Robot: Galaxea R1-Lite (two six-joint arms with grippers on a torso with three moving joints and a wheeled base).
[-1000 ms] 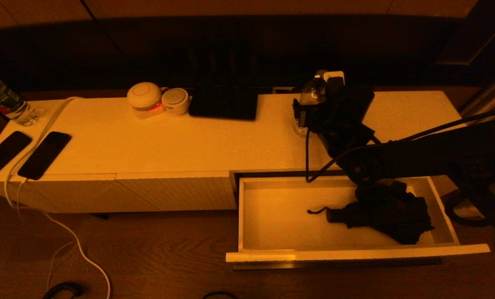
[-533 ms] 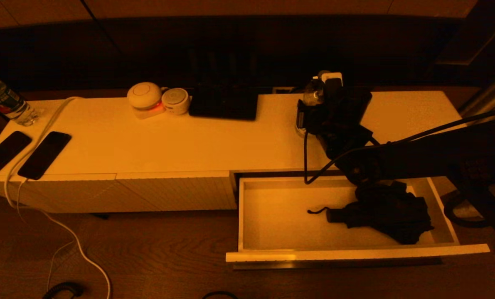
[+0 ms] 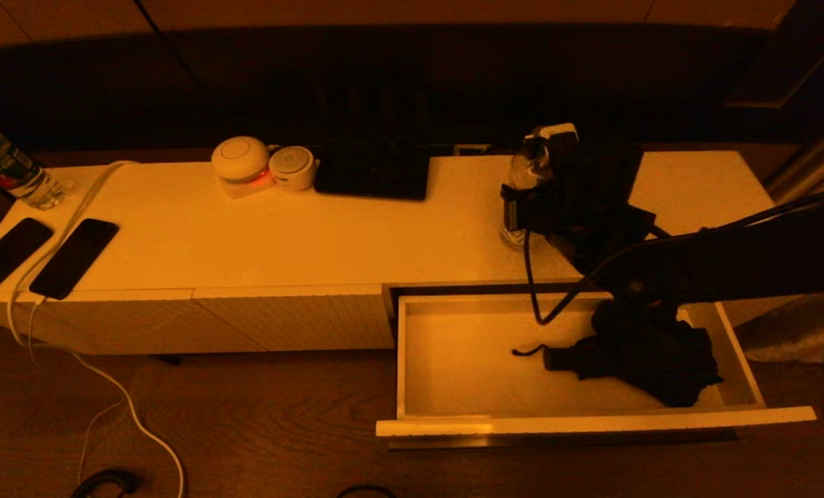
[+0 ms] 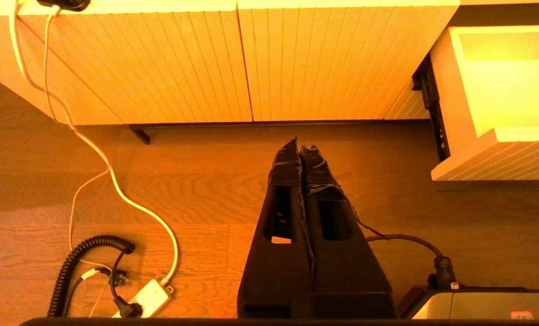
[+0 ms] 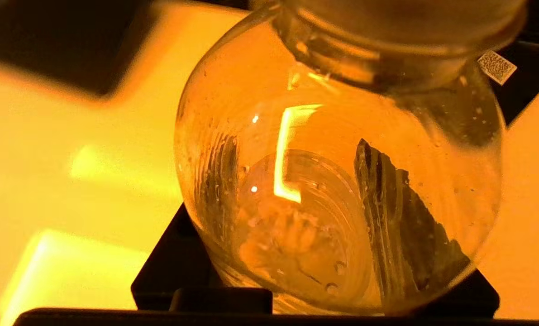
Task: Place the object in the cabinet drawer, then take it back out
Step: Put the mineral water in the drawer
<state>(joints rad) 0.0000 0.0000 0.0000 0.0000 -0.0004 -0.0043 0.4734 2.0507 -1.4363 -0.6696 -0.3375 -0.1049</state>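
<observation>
A clear round-bodied bottle (image 3: 520,176) is over the white cabinet top, just behind the open cabinet drawer (image 3: 591,420). My right gripper (image 3: 530,204) is shut on it. In the right wrist view the bottle (image 5: 337,190) fills the space between the fingers (image 5: 387,203), which show dark through the glass on both sides. Whether its base still touches the top I cannot tell. A black folded umbrella (image 3: 647,363) lies in the drawer's right half. My left gripper (image 4: 300,147) hangs shut and empty over the wooden floor, left of the drawer (image 4: 500,154).
On the cabinet top are two black phones (image 3: 72,257), a water bottle (image 3: 7,169), a white cable (image 3: 72,221), two round white devices (image 3: 242,162) and a black pad (image 3: 373,173). A power strip (image 4: 145,296) and coiled cord (image 4: 77,262) lie on the floor.
The right gripper has closed round the bottle and shifted a little to the right and toward the drawer with it. The umbrella and the left arm have not moved.
</observation>
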